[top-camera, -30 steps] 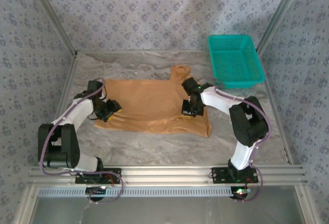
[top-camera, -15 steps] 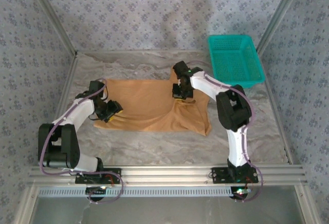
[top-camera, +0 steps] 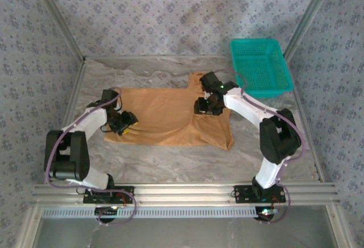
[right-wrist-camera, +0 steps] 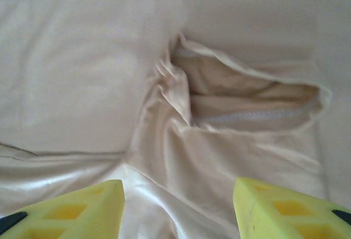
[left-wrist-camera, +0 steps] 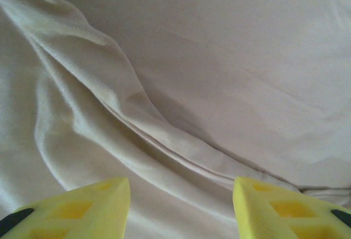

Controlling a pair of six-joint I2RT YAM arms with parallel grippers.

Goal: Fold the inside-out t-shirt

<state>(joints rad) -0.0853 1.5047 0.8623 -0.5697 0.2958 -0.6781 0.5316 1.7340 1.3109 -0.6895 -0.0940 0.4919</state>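
I see the desk [top-camera: 170, 168], pale and marbled, walled with patterned panels. The inside-out t-shirt [top-camera: 165, 114] lies spread mostly flat mid-desk, long side left to right, between the two arms. One sleeve [top-camera: 198, 80] pokes toward the back wall. The near right corner is a bit bunched.

The teal basket [top-camera: 260, 66] sits at the back right corner of the desk, near the shirt's far right end and off the cloth.

The left arm [top-camera: 91, 120] reaches in over the shirt's left edge. The right arm [top-camera: 247, 108] bends in from the right, its head over the shirt's upper right area, beside that sleeve.

On the left wrist camera the left fingers [left-wrist-camera: 82, 209] are yellow, spread apart, with nothing between them. They hang low over the cloth [left-wrist-camera: 230, 58], where a long fold ridge [left-wrist-camera: 137, 118] runs diagonally. I can't tell whether they touch it.

On the right wrist camera the right fingers [right-wrist-camera: 279, 206] are released too, a gap between them, gripping nothing. Ahead of them is a gaping opening [right-wrist-camera: 247, 107] in the cloth [right-wrist-camera: 82, 74] with a pale stitched seam. Sleeve or neck, I can't tell. Wrinkles gather at its left end.
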